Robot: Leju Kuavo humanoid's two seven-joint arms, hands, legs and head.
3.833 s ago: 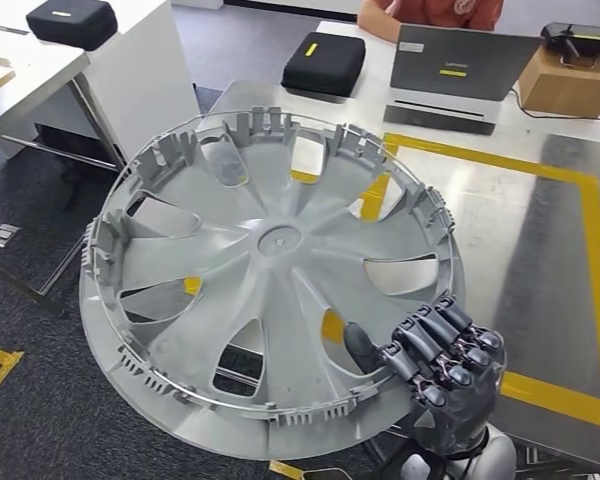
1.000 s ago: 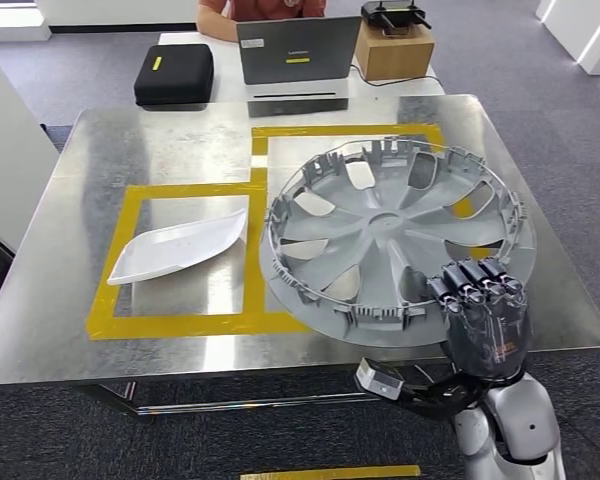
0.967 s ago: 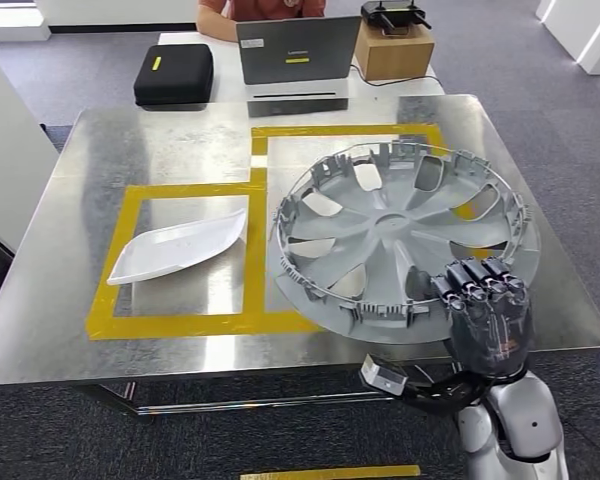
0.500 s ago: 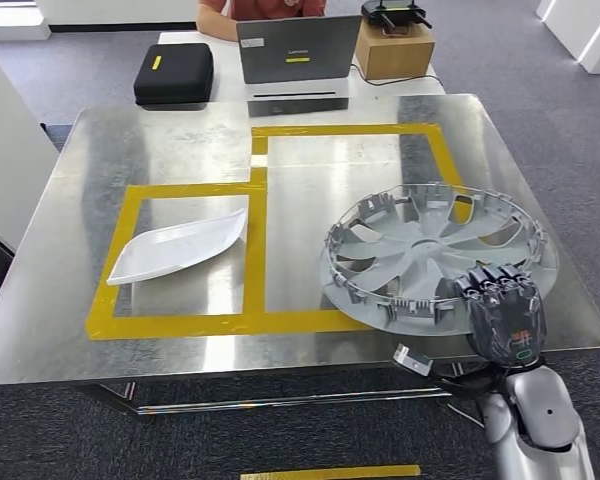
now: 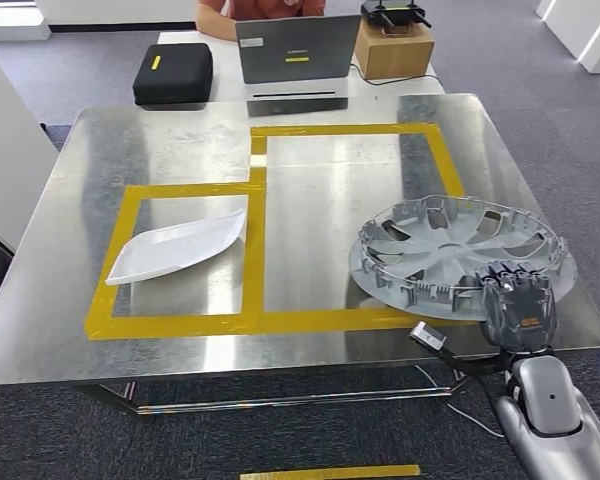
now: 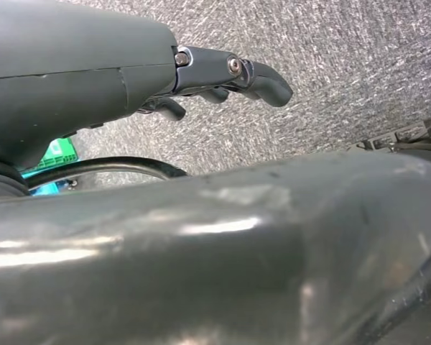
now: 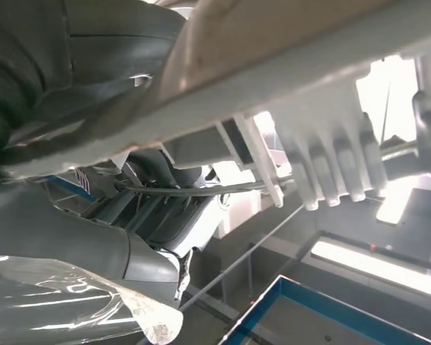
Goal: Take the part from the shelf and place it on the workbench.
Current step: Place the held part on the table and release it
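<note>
Hubcap first: the silver-grey plastic wheel cover (image 5: 463, 255), round with curved spokes and clips around its rim, sits low over the right end of the brushed steel worktop (image 5: 169, 150), straddling the right arm of the yellow tape outline (image 5: 255, 250). I judge this to be the placing step, with the cover still being shifted in my grip.

Going left to right across the worktop: a white leaf-shaped plastic tray (image 5: 175, 247) lies inside the left taped square, well apart from the cover. The larger taped square sits next, and the cover overlaps its right border. At the cover's near right edge my right hand (image 5: 520, 312) grips the rim, fingers curled over the top of it. The right wrist view looks along the clipped underside of the rim held in that hand.

From here I cannot tell whether the cover's far edge touches the steel or hangs just above it. Finishing the placing, as I judge it, calls for lowering until the rim rests flat, then letting go and drawing the hand back without dragging the cover.

My left hand (image 6: 224, 75) hangs over the grey carpet, holding nothing, fingers loosely extended.
</note>
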